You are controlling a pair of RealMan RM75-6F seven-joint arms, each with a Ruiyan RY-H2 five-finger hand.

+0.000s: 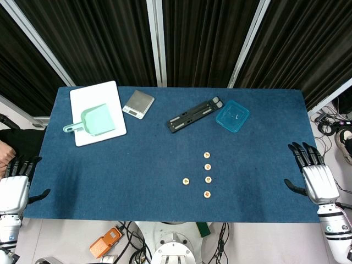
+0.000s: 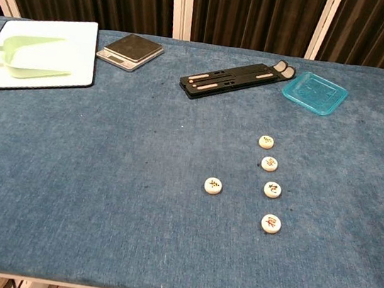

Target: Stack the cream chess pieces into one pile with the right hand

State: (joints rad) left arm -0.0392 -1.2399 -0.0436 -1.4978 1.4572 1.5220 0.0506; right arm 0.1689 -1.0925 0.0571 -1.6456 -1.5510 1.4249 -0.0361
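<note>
Fingers [image 1: 308, 154] of the right hand [image 1: 316, 179] spread, holding nothing, well apart from cream chess pieces [image 1: 207, 167].

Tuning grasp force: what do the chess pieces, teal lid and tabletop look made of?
Chess pieces: cream discs with a smooth, slightly glossy face, likely plastic or lacquered wood; can't tell which.
Teal lid: translucent and shiny, looks like rigid plastic.
Tabletop: blue, matte, with fuzzy nap and fine specks, so probably felt or short-pile cloth.

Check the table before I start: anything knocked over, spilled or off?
Nothing spilled or damaged. Five cream chess pieces lie flat and apart: four in a column, one off to its left. The black stand lies at an angle.
</note>
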